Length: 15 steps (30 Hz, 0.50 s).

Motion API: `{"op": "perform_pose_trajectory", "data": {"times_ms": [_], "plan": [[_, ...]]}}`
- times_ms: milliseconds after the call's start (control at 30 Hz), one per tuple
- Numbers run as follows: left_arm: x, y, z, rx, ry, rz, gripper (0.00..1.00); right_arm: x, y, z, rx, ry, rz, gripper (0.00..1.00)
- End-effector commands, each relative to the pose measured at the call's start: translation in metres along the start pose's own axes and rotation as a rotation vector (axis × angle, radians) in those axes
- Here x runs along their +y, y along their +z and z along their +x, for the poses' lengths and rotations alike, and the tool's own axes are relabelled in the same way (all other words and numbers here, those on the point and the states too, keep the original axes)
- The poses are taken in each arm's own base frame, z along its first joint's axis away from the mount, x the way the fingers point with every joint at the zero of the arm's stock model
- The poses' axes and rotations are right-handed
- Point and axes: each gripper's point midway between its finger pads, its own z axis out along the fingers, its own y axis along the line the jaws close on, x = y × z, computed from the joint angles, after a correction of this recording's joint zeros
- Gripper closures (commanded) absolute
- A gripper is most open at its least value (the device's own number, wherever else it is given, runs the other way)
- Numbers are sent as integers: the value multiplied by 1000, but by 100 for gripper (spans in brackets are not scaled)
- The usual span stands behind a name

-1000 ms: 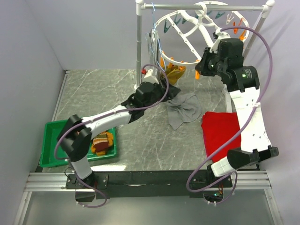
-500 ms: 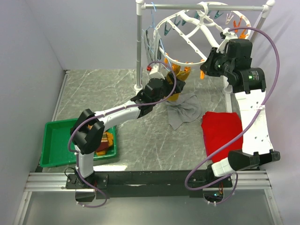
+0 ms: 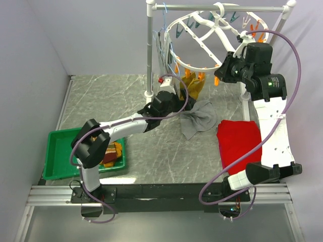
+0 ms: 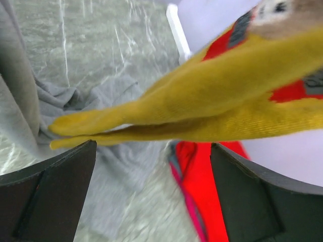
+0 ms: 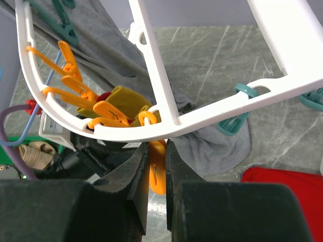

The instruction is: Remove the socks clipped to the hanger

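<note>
Looks like a robot lab cell, not a home: a marble-look tabletop point(image 3: 101, 101) is boxed in by plain pale panels point(image 3: 30, 60), and two cabled robot arms point(image 3: 272, 126) are bolted to an aluminium rail point(image 3: 50, 194) at its edge.

Mustard sock point(image 3: 193, 83) hangs clipped under round white hanger point(image 3: 197, 67) — other socks point(image 3: 110, 153) piled in green bin point(image 3: 55, 151).

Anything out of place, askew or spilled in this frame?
The grey cloth lies crumpled on the table below the hanger, and a red cloth lies near the right edge, both outside the green bin. Nothing looks damaged or spilled.
</note>
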Motion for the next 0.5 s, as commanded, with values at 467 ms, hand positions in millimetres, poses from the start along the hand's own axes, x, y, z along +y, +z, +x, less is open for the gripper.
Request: {"op": "perform_pose_trajectory", "data": {"times_ms": [467], "plan": [[-14,-20,-32,129,164,241,3,5,-16,-9,-43,-3,-21,92]]}}
